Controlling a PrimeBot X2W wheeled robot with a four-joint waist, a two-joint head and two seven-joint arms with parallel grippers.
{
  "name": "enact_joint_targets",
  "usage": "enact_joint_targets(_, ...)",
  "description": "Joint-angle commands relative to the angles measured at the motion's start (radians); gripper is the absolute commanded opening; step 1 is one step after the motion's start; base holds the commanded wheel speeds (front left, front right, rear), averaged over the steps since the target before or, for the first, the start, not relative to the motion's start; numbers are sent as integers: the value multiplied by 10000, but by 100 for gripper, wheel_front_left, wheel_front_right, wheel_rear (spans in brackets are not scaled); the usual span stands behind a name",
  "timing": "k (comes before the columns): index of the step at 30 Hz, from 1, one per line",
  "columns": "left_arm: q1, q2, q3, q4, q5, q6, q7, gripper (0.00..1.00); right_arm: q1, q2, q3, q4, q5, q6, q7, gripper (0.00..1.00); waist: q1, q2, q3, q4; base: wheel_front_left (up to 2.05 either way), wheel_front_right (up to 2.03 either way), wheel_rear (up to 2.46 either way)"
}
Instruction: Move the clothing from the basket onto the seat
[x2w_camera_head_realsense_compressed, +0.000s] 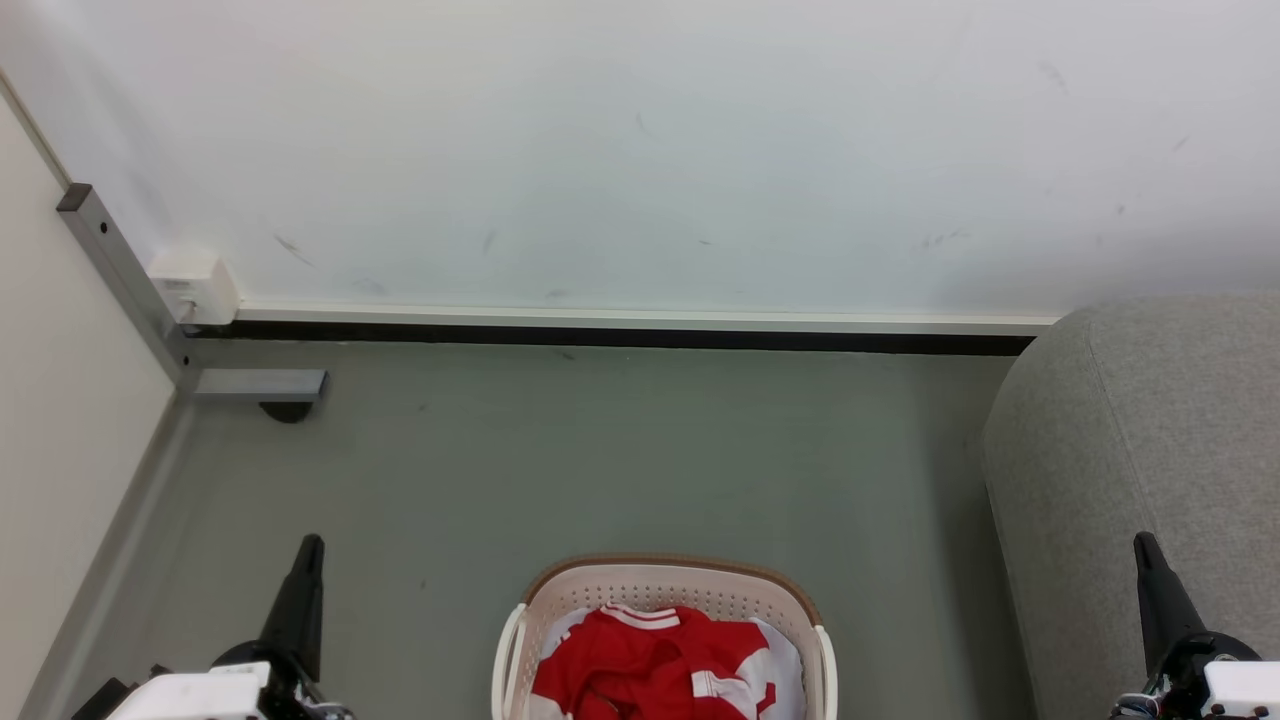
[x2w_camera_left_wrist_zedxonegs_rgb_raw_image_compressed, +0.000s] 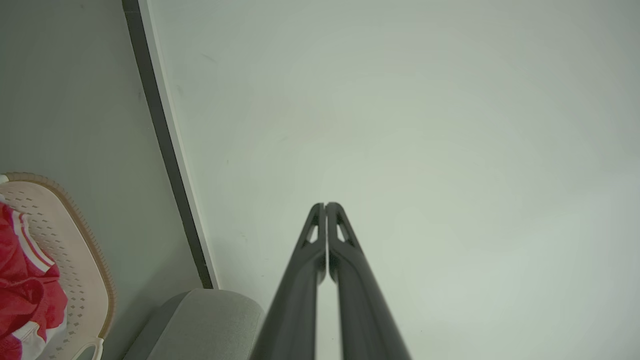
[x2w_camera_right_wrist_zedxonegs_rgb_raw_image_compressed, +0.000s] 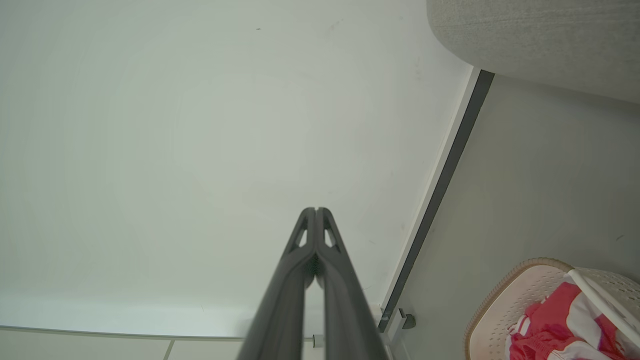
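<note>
So, biggest thing first: the grey seat (x2w_camera_head_realsense_compressed: 1150, 450) runs up the right side of the head view. The right claw (x2w_camera_head_realsense_compressed: 1143, 548) shows over it, well inside its left edge, and the left claw (x2w_camera_head_realsense_compressed: 312, 548) is well apart from it. Next down, the basket (x2w_camera_head_realsense_compressed: 660, 585) is on the floor (x2w_camera_head_realsense_compressed: 600, 470) between the two claws, roughly midway and lower in the view than both tips. Inside it is the clothing (x2w_camera_head_realsense_compressed: 640, 670), a red bundle with white trim bunched up on some pale fabric (x2w_camera_head_realsense_compressed: 788, 650). Neither claw is touching it or the basket. As for the claws themselves, both wrist views show the two dark fingers (x2w_camera_left_wrist_zedxonegs_rgb_raw_image_compressed: 300, 300) pressed together right up to the tips with nothing between them. So both are closed and empty-handed, pointing at the blank wall (x2w_camera_head_realsense_compressed: 640, 150) rather than down at the basket. Progress-wise I'd call this pretty much zero: nothing grabbed, nothing lifted, nothing on the seat as far as I can see. The whole job is left: open a claw, reach into the basket, pinch the fabric, lift it clear and carry it to the seat. That looks like a short trip from the right claw's side.
</note>
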Motion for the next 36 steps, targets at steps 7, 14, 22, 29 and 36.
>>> enact_joint_targets(7,-91,18,-1,-5,-3,-24,26,0,-128,-68,-37,-41,9,-19,23,0,0,0,0,0,0,0,0)
enact_joint_targets(14,-91,18,-1,-5,-3,-24,26,0,-128,-68,-37,-41,9,-19,23,0,0,0,0,0,0,0,0)
enact_joint_targets(22,24,-10,-4,44,2,0,-15,100,26,13,7,39,-2,2,-8,100,0,0,0,0,0,0,0)
enact_joint_targets(29,96,-25,-220,153,99,7,-334,100,154,16,173,47,-251,1,-313,100,0,0,10,3,0,0,0)
enact_joint_targets(36,77,-18,-417,145,621,141,-671,100,200,-103,319,-9,-1277,0,-674,100,0,0,21,10,0,0,0)
